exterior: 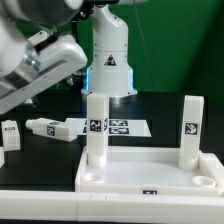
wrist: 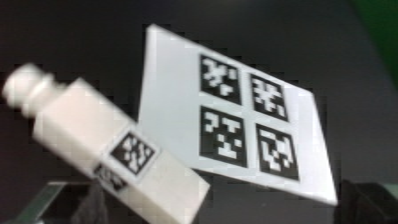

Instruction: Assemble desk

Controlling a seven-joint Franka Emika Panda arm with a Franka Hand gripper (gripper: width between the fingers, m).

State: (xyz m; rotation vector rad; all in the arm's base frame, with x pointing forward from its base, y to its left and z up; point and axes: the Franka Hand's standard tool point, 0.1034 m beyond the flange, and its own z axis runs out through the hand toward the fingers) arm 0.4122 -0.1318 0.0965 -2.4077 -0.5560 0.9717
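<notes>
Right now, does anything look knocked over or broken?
Nothing looks broken. One loose leg lies on its side beside the marker board, while two upright legs stand on the tabletop.

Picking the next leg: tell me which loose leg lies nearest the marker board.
The leg lying right beside the marker board; the other loose leg lies farther toward the exterior view's left.

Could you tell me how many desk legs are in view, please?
4. Two legs stand upright on the tabletop; two more lie on the table at the exterior view's left. None seems hidden.
</notes>
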